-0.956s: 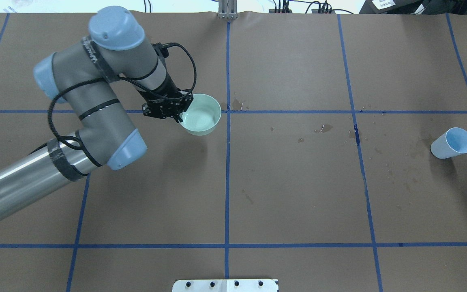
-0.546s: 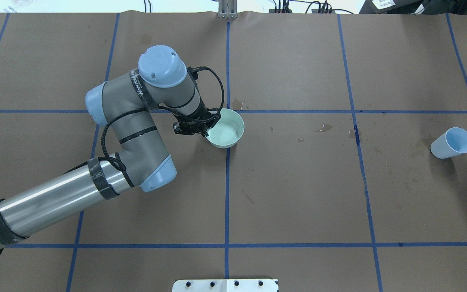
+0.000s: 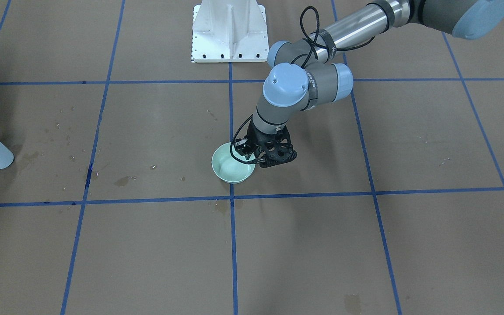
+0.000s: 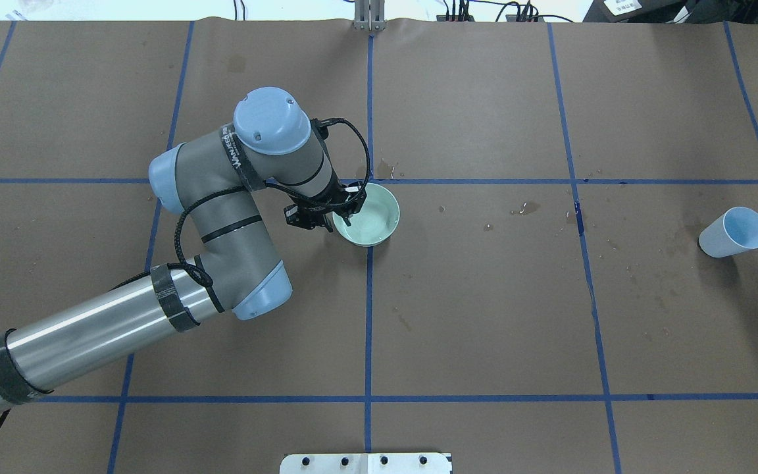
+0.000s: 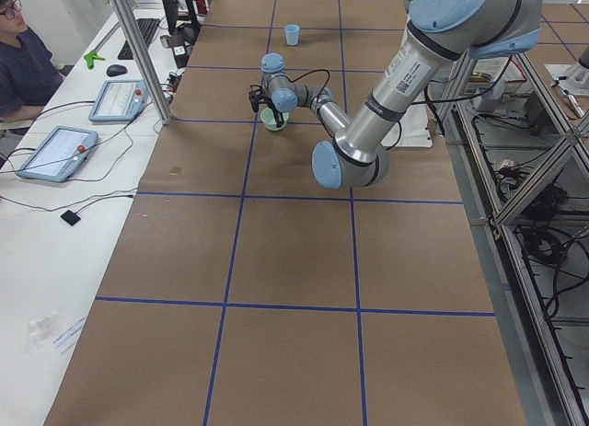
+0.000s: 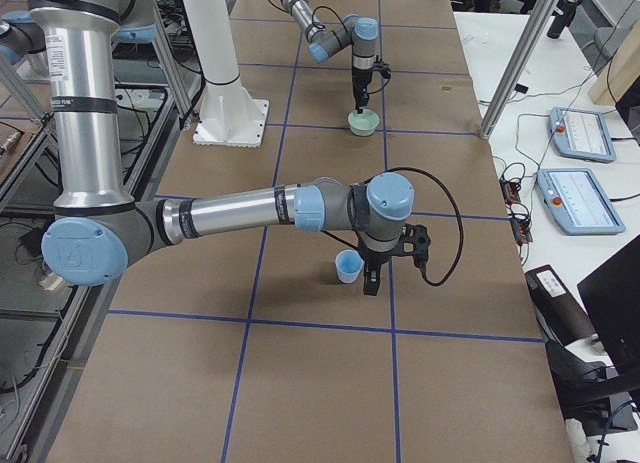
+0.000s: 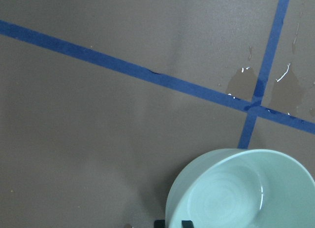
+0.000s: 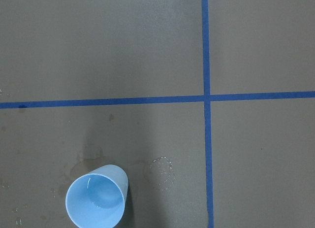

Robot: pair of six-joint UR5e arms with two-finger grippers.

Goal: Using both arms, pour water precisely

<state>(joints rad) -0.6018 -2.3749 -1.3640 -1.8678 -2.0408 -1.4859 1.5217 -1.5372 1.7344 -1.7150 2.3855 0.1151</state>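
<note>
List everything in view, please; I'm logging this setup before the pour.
bowl: one, pale green, beside a tape crossing near the table's centre
cup: one, light blue, upright, robot's right end
water: none visible inside the bowl
wet spots: several, dark, between bowl and cup
table: one, brown, blue tape grid
pedestal: one, white, robot's base
tablets: two, grey-framed, side bench
operator: one, dark shirt, at that bench
left arm: one, silver-grey, reaching to the bowl
left gripper: one, black, opening at the bowl's rim
right arm: one, silver-grey, near the cup
right gripper: one, black, beside the cup; open

Printed lettering on the left arm.
</note>
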